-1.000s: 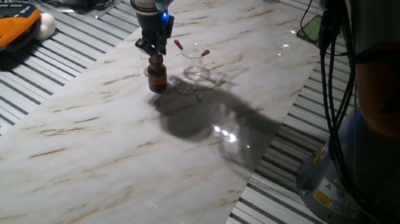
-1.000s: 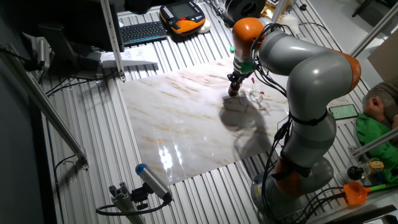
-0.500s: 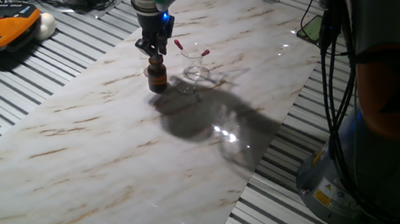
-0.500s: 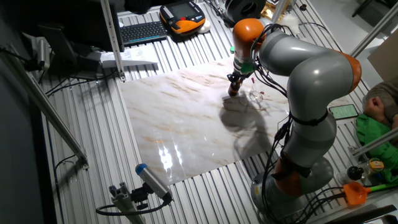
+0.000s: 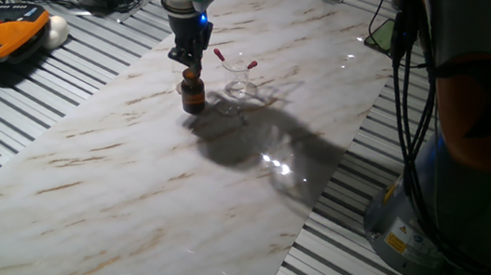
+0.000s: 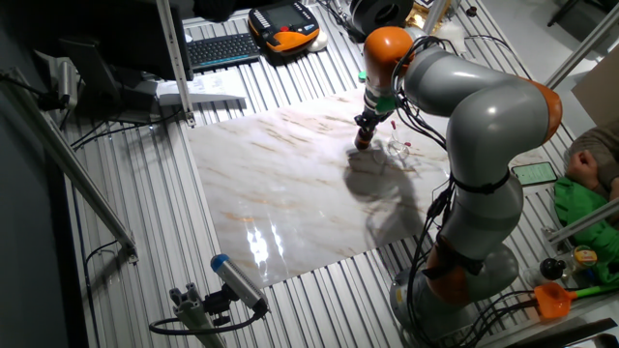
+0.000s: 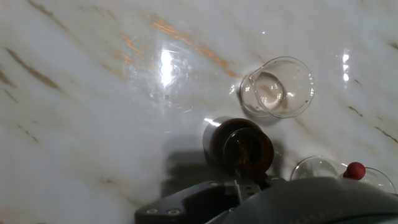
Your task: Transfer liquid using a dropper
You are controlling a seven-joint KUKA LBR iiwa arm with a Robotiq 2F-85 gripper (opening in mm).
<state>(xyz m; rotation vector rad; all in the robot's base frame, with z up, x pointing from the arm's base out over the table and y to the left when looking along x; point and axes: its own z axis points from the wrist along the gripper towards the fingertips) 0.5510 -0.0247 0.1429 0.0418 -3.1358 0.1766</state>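
Note:
My gripper [image 5: 186, 59] hangs straight over a small brown bottle [image 5: 193, 95] on the marble board, its fingers close together. A thin dropper tube appears to run from the fingers into the bottle's mouth [image 7: 244, 151]; its bulb is hidden between them. In the hand view the bottle [image 7: 239, 144] sits right below the fingers [image 7: 249, 184]. A small clear beaker [image 7: 277, 86] stands just beyond it. To the right, two more red-bulbed droppers [image 5: 218, 54] [image 5: 253, 64] lean in a glass [image 5: 240, 87]; one red bulb [image 7: 354, 169] shows in the hand view.
The marble board [image 5: 129, 170] lies on a slatted metal table. An orange pendant [image 5: 9, 33] and a keyboard [image 6: 222, 48] lie off the board at the far side. The robot's base [image 5: 465, 183] and cables stand at the right.
The gripper has stayed still over the bottle. The bottle, the beaker and the other droppers have stayed where they were.

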